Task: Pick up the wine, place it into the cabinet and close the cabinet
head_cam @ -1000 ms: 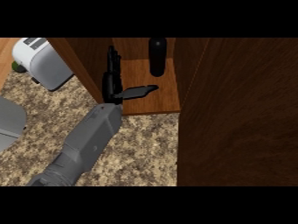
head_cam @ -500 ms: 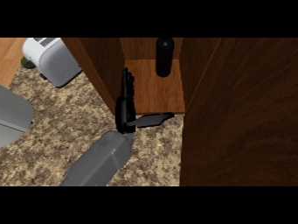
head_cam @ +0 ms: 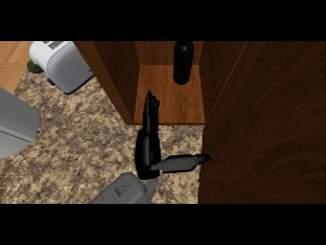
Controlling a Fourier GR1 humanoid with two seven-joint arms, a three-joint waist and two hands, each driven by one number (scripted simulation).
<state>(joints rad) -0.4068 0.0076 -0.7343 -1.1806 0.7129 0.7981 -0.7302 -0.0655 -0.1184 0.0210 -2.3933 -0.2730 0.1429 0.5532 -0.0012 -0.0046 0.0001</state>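
Observation:
The wine bottle (head_cam: 183,62), dark and upright, stands at the back of the open wooden cabinet (head_cam: 171,103) on its shelf floor. My left hand (head_cam: 148,155) is in front of the cabinet over the counter, well short of the bottle and apart from it. Its straight fingers (head_cam: 150,112) point into the opening and reach just over the shelf's front edge. The thumb sticks out to the right towards the door. The hand is open and holds nothing. The cabinet door (head_cam: 275,124) stands open at the right, a large dark panel. My right hand shows nowhere.
A white toaster (head_cam: 61,64) stands left of the cabinet's side wall, with a small green thing (head_cam: 33,66) behind it. A large grey rounded object (head_cam: 3,119) fills the left edge. Speckled counter (head_cam: 81,143) lies between them.
My left hand has drawn back out of the cabinet towards the counter's near side, fingers still straight. The bottle stays standing inside. The whole view has shifted, so the cabinet sits further right in the picture.

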